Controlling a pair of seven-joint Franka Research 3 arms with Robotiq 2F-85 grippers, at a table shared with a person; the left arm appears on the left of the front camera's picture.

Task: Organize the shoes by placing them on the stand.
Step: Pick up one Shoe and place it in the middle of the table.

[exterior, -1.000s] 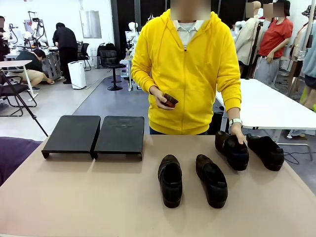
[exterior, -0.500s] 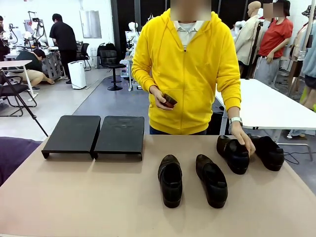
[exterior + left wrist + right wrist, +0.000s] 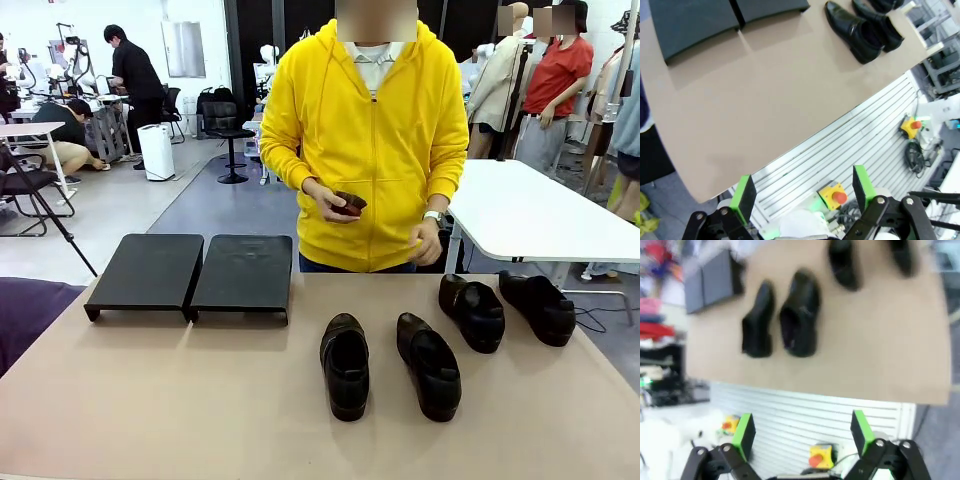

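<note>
Person's hand (image 3: 428,243) lifted off the black loafers (image 3: 472,312) | all four lie on the surface (image 3: 200,400), right of the stand (image 3: 190,272) | my left end effector (image 3: 803,176) and right end effector (image 3: 801,416) both open, empty

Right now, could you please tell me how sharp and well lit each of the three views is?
Front view: sharp and evenly lit, soft shadow under the leftmost black leather slip-on shoe. Left wrist view: crisp, with bright glare on that glossy shoe. Right wrist view: blurred throughout; shoes and the low black two-tray stand look smeared.
</note>
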